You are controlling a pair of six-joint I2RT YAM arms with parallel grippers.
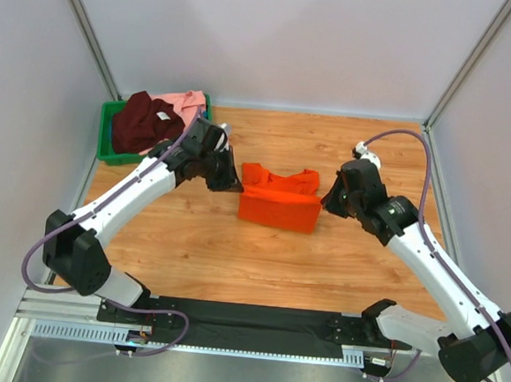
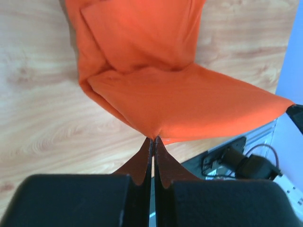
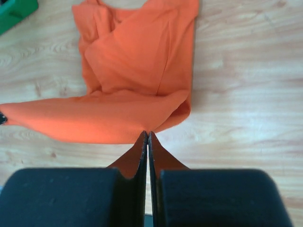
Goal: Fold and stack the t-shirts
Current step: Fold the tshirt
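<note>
Orange shirt [image 1: 276,206]: partly folded at mid-table [image 1: 198,248], between the 2 arms; 1 layer is lifted off the wood, the rest lies flat.
Left gripper [image 1: 228,178]: pressed together, pinching the left corner of the lifted layer; in the left wrist view the cloth [image 2: 180,101] runs out from the fingertip pinch [image 2: 152,140].
Right gripper [image 1: 328,199]: pressed together, pinching the right corner of the same layer; in the right wrist view the cloth [image 3: 137,71] starts right at the tips [image 3: 147,135].
Held edge: stretched between the 2 pinches with a slight sag in the middle.
Long axis: left to right across the table, from 1 gripper to the other.
Which way the shirt lies: inward from each gripper, to the right of the left one and to the left of the right one; the flat part lies beyond both sets of fingertips.
Nearer arm: neither, each holds its own end.
Step in hand, as I judge it: a 2-arm fold of the lifted layer over the flat part.
What the move turns on: both pinches travelling together, square to the held edge, so the fold lands straight.
Risk: uneven travel would skew or bunch the cloth.
Maroon shirt [image 1: 141,122]: crumpled in the bin [image 1: 107,139], far left.
Pink shirt [image 1: 189,102]: behind the maroon one, draped over the bin's far side.
Progress: early; 2 shirts not yet folded.
</note>
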